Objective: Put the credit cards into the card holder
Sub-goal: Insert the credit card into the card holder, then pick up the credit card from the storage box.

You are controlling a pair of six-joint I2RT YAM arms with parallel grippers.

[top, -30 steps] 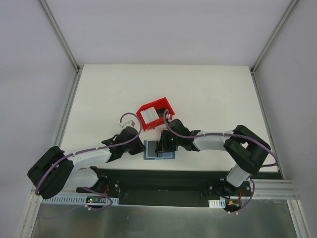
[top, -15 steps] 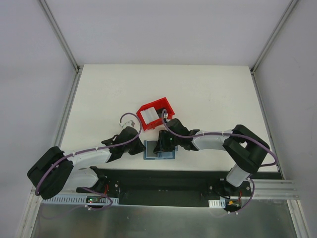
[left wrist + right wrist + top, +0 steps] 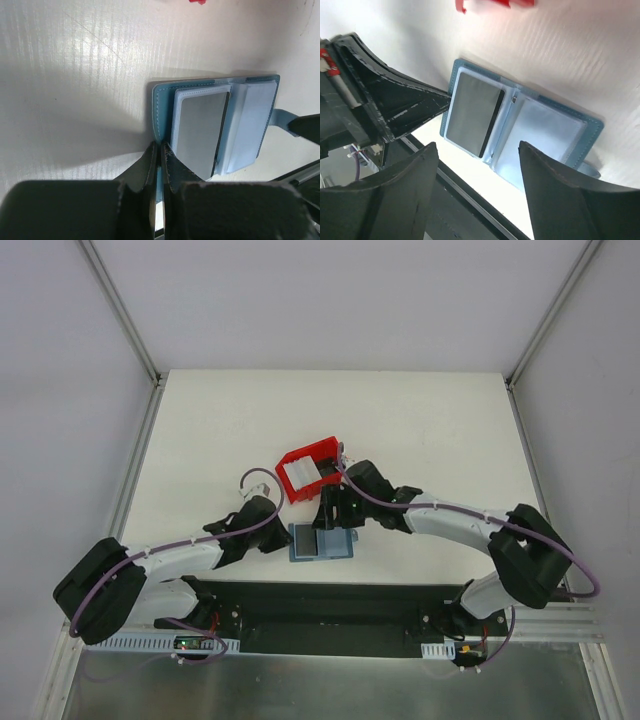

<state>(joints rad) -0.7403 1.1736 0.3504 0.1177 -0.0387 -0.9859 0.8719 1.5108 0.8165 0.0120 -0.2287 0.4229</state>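
The right fingers (image 3: 395,200), which were close together low over the card holder (image 3: 320,542), have drawn back to its far side, towards the red bin (image 3: 315,470), and now stand spread wide with nothing between them. With them out of the way, the whole open card holder shows from above, a grey card (image 3: 303,542) lying in its left half. The right arm (image 3: 450,525) has swung its elbow out to the right, closer to the near edge of the worktop (image 3: 420,430).
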